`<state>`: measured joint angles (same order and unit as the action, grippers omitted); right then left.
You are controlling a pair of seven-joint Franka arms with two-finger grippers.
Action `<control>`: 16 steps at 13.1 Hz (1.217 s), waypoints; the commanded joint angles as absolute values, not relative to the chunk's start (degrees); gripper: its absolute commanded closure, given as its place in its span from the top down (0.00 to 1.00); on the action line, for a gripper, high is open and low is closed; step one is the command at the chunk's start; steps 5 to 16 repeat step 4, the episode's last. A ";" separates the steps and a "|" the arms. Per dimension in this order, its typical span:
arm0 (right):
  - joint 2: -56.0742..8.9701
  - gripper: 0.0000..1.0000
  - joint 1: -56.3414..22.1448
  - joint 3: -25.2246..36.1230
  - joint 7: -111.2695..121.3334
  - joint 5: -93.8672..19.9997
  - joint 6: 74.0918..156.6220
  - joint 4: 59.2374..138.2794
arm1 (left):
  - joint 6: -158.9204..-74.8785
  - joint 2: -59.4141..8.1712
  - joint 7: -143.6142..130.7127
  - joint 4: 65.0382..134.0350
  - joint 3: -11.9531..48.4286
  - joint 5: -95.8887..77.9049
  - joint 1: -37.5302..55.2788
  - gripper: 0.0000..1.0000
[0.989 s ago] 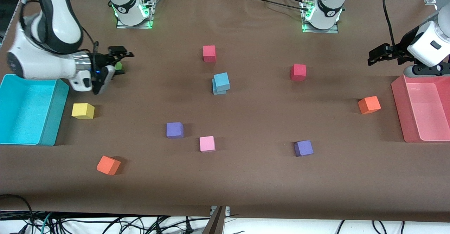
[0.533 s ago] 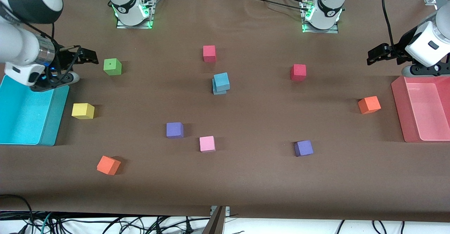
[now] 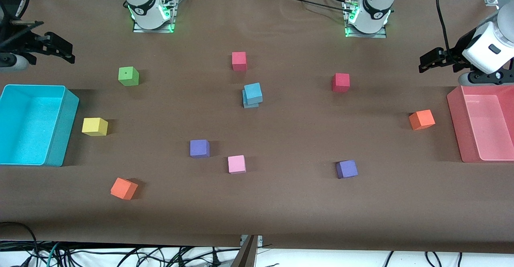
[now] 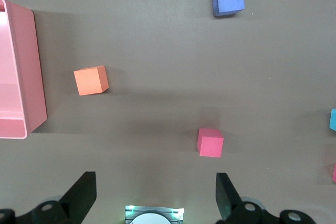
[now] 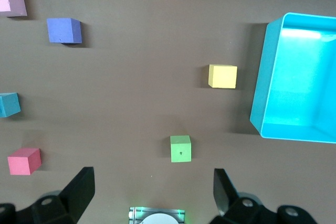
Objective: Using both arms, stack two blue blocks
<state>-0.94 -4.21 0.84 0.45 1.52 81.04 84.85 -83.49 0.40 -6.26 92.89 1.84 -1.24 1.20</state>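
The two blue blocks stand stacked in the middle of the table. The upper blue block sits slightly askew on the lower blue block. The right wrist view catches the stack as one blue block at its edge, and the left wrist view shows a sliver of blue block. My right gripper hangs open and empty over the table's right-arm end. Beside the pink bin, my left gripper hangs open and empty as well. Neither gripper is close to the stack.
Loose cubes lie around: green, yellow, two orange, two purple, pink, two red. A turquoise bin and a pink bin stand at the table's ends.
My right arm has drawn back from the green cube toward its end of the table, uncovering the cube. The left arm and the blue stack have hardly moved.
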 commanded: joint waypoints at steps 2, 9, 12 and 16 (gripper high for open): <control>4.12 1.00 -2.37 0.18 -0.17 0.44 87.62 95.08 | -83.85 2.64 -5.01 94.74 2.46 -0.09 1.05 1.00; 3.87 1.00 -2.20 0.17 0.78 0.44 86.92 94.92 | -83.85 2.81 -5.01 95.18 2.46 -0.09 1.05 1.00; 3.87 1.00 -2.20 0.17 0.78 0.44 86.92 94.92 | -83.85 2.81 -5.01 95.18 2.46 -0.09 1.05 1.00; 3.87 1.00 -2.20 0.17 0.78 0.44 86.92 94.92 | -83.85 2.81 -5.01 95.18 2.46 -0.09 1.05 1.00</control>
